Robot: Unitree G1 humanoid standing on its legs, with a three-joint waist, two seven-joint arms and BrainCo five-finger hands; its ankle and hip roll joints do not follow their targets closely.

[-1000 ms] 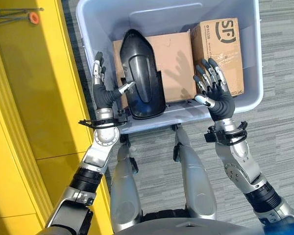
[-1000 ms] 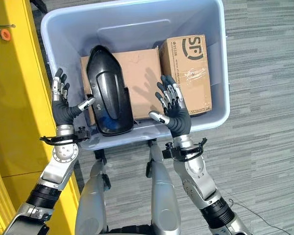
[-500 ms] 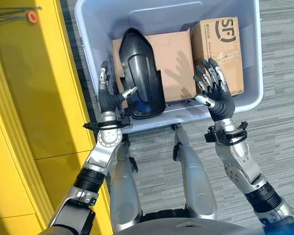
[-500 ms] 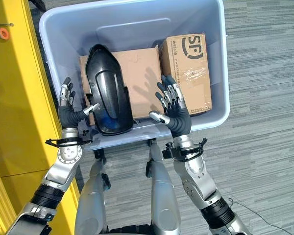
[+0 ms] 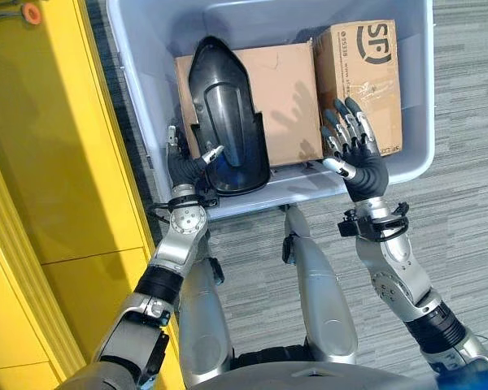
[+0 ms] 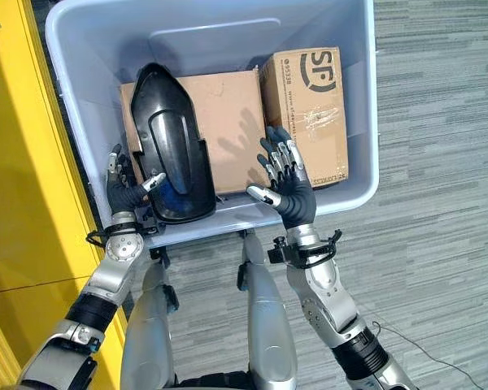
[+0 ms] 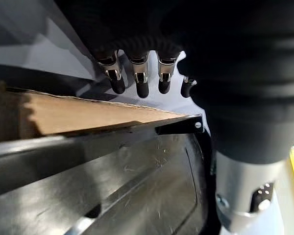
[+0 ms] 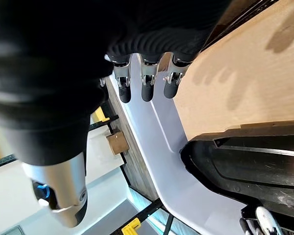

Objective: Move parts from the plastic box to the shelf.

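Hidden and cut-off parts around the grey box

The grey box point(image 6: 366, 97) loses its far rim to the top edge of the left eye view. The black part point(image 6: 169, 146) covers the left portion of the flat cardboard box point(image 6: 232, 122). The left hand point(image 6: 126, 191) sits low between the box wall and the black part, its fingers partly hidden there. The yellow shelf point(image 5: 57, 162) is cropped on the left side.

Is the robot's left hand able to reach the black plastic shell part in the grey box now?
Probably yes: the left hand is open beside the black plastic shell part, inside the grey box, nothing between.
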